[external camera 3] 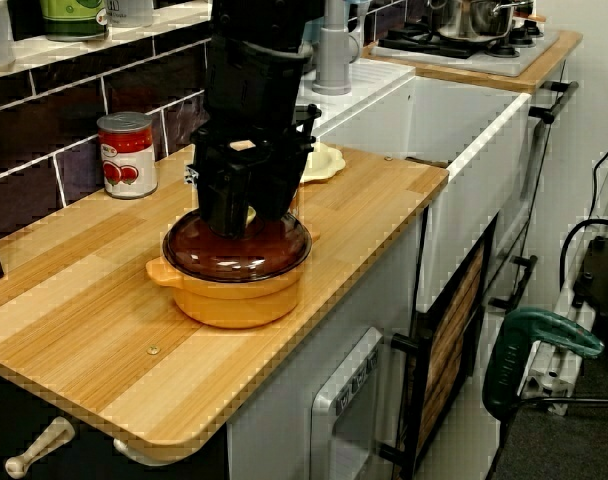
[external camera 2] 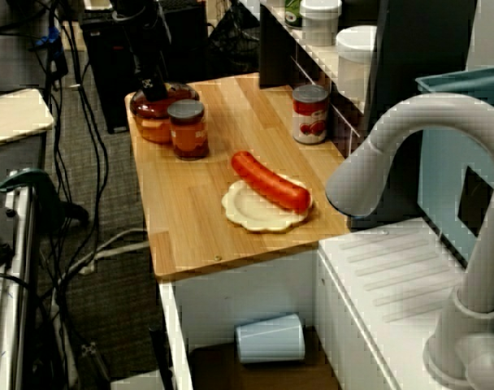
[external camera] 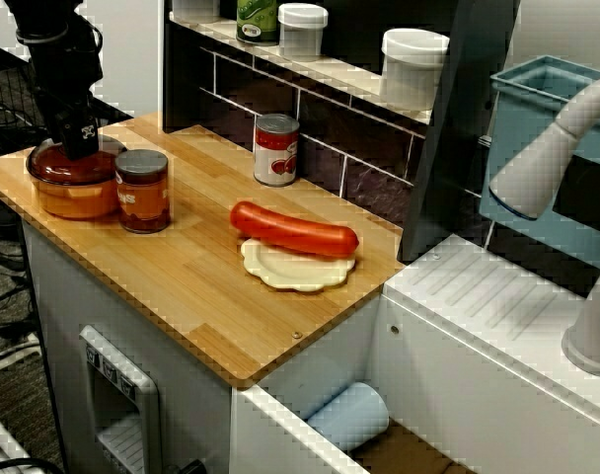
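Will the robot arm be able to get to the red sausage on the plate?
Probably yes. Its fingers are down on the pot lid, and the sausage lies uncovered on the same counter. Only the short jar stands between; passing over it looks easy.

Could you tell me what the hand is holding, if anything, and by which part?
The hand straddles the knob of the brown lid on the orange pot; whether it grips cannot be told.

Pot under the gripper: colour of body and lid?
Orange pot body, dark translucent brown lid; clearest in the close view from the counter's end.
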You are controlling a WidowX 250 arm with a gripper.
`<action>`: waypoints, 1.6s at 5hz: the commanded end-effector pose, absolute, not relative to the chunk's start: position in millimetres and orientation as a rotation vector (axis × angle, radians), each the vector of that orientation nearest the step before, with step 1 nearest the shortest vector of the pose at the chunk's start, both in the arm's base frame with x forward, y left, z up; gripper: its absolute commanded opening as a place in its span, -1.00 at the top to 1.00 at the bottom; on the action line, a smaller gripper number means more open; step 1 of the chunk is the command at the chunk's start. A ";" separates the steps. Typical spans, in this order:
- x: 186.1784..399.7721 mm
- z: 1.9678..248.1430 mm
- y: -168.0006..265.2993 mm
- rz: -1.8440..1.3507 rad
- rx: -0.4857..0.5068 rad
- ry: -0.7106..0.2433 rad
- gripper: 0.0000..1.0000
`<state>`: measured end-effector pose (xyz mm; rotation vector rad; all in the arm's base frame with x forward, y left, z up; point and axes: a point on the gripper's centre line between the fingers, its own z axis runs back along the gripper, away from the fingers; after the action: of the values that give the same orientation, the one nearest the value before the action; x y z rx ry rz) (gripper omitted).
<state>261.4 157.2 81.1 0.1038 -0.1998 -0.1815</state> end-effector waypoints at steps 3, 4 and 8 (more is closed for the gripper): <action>252.7 71.9 175.6 -0.201 0.052 -0.215 -1.00; 253.8 72.3 180.0 -0.191 -0.001 -0.211 -1.00; 248.2 116.8 184.8 -0.213 -0.234 -0.215 -1.00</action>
<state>249.1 177.6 104.9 -0.2771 -0.1819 -0.2023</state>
